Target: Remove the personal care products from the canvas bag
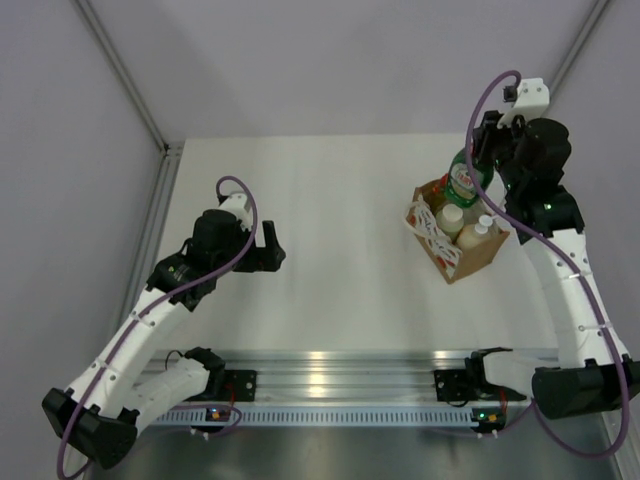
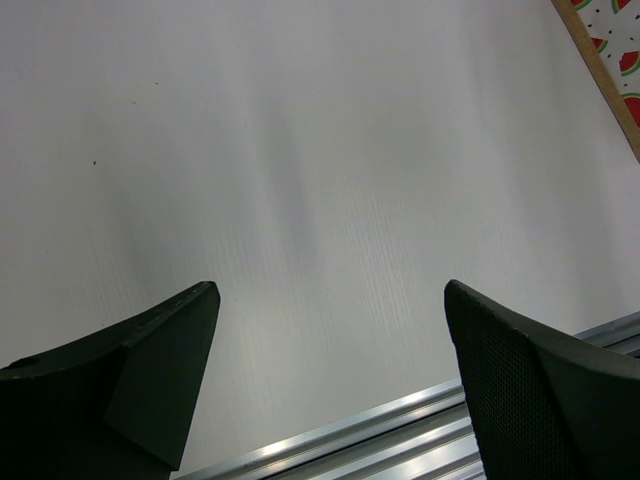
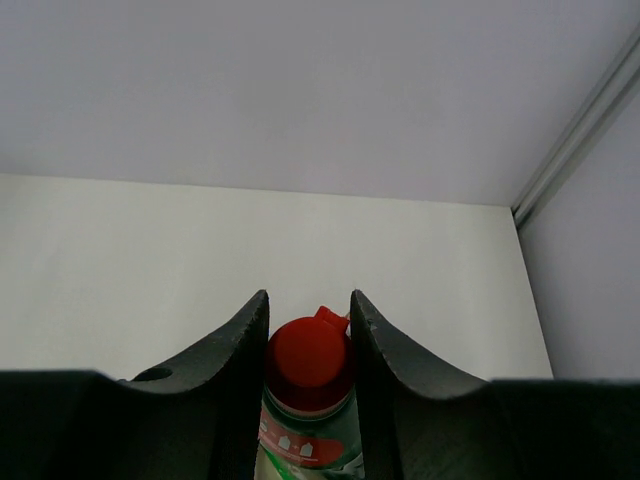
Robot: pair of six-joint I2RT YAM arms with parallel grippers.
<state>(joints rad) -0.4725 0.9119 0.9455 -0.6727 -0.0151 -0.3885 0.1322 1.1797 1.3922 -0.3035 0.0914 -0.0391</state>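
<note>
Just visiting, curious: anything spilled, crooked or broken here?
Nothing spilled or broken. The bag sits skewed to the table edges, and the green bottle hangs above it, pinched near its top by the right end effector.

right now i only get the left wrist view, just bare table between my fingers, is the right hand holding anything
observer: yes, the right hand is shut on the red cap of the green bottle.
operator: is it clear of the bag
observer: the green bottle hangs at the far corner of the canvas bag; whether its base is above the rim I cannot tell.
operator: anything else in there
observer: at least two, a cream cylinder with a white lid and a peach pump bottle, both tops up inside.
</note>
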